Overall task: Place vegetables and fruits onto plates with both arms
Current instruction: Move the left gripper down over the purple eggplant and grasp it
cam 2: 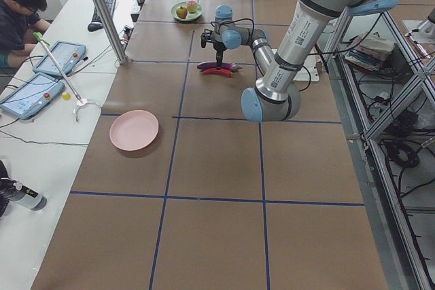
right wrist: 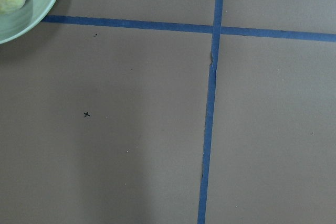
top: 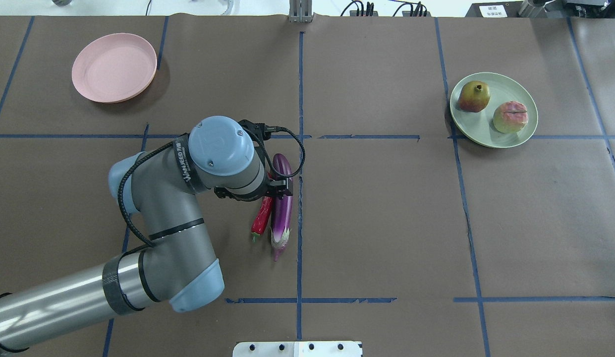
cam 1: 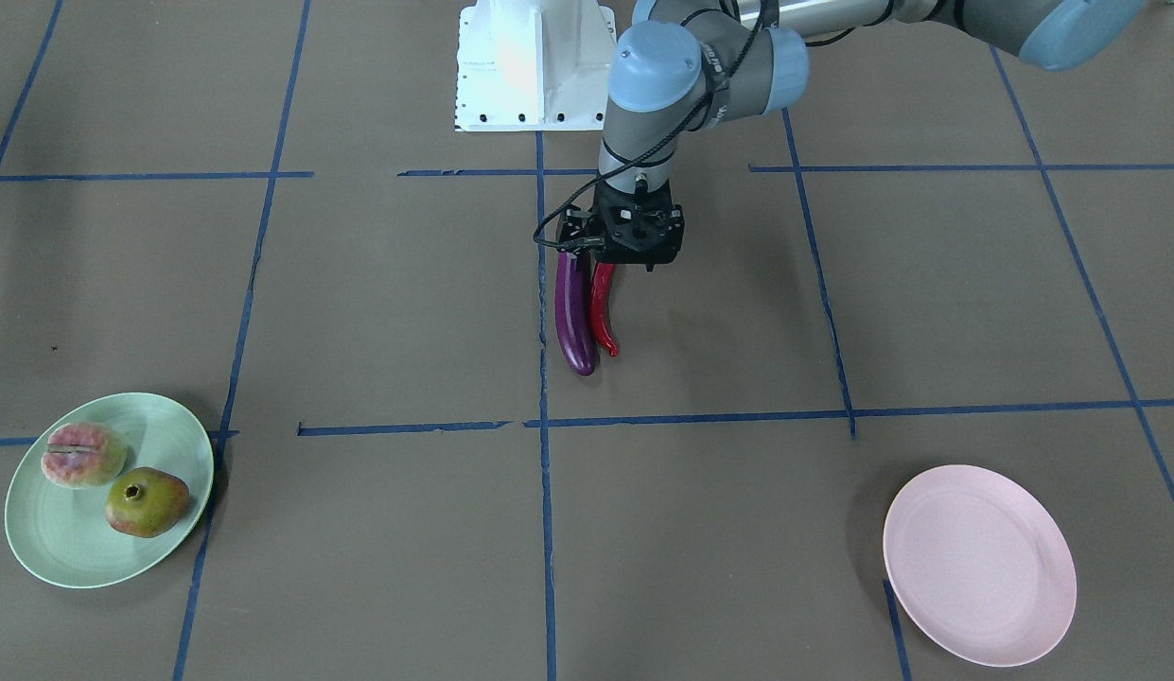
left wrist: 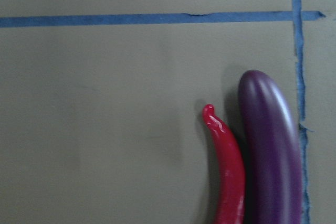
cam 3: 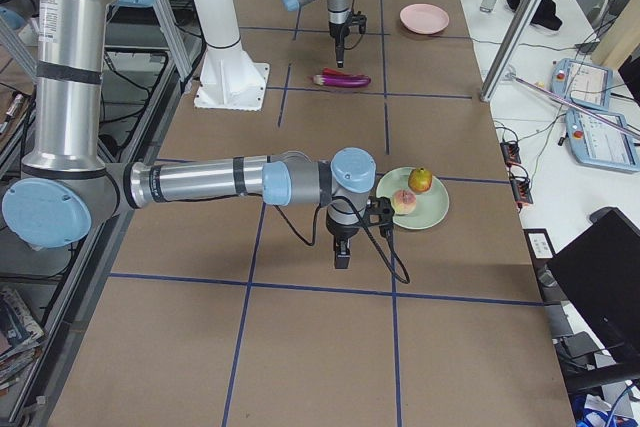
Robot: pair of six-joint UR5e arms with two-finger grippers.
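Eggplant (cam 1: 574,317), chili (cam 1: 603,312) side by side (seemingly touching); peach (cam 1: 82,455), pomegranate (cam 1: 147,502) on mint plate (cam 1: 47,544); pink plate (cam 1: 979,565) apart.

The eggplant (top: 281,198) and the chili (top: 262,218) lie side by side mid-table (top: 386,223), the eggplant on the robot's right, under the left gripper (cam 1: 634,248). Far right, one plate (top: 485,130) bears the peach (top: 510,117) and, to its left, the pomegranate (top: 474,96). The right gripper (cam 3: 342,257) hangs near this plate on the robot's side. The other plate (top: 114,67) lies far left.

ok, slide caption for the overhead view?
Left arm poised over the eggplant and chili mid-table; pomegranate and peach on the green plate, pink plate bare.
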